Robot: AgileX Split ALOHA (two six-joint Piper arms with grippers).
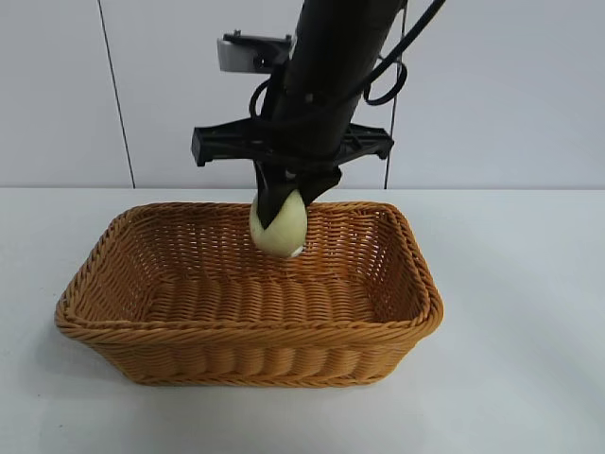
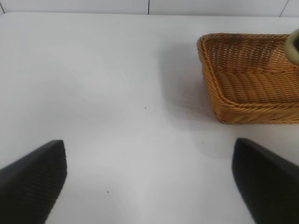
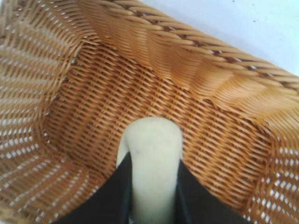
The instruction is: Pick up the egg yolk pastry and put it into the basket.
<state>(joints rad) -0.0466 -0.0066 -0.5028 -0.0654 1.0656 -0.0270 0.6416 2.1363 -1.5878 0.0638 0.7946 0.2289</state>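
Note:
My right gripper is shut on the egg yolk pastry, a pale cream rounded lump, and holds it over the far middle of the golden-brown wicker basket, a little above its floor. In the right wrist view the pastry sits squeezed between the two black fingers above the woven basket floor. My left gripper is open and empty over bare table, with the basket off to one side; it does not show in the exterior view.
The white table surrounds the basket on all sides. A white panelled wall stands behind. An edge of the pastry shows at the border of the left wrist view.

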